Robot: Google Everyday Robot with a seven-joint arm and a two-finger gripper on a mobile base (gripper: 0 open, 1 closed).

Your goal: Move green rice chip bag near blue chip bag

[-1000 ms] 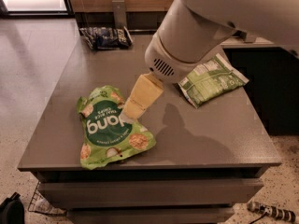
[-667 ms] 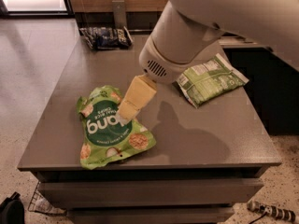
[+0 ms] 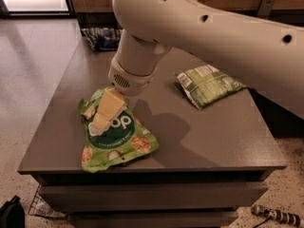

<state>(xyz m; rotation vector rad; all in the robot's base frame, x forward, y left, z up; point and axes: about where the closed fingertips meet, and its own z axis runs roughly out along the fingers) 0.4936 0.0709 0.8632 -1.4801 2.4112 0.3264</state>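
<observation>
The green rice chip bag (image 3: 116,136) lies flat near the table's front left corner, bright green with a dark circle and white letters. The blue chip bag (image 3: 101,36) lies at the table's far left edge, dark navy, partly hidden by my arm. My gripper (image 3: 105,114) points down over the upper left part of the green rice chip bag, its cream finger covering part of the dark circle.
A paler green bag with white label panels (image 3: 209,85) lies on the right side of the grey table (image 3: 199,137). My large white arm crosses the upper part of the view. A dark object (image 3: 10,213) sits on the floor at bottom left.
My arm and gripper have swung left and down, from beside the green rice chip bag's upper right edge to over its dark circle. The bags have not moved.
</observation>
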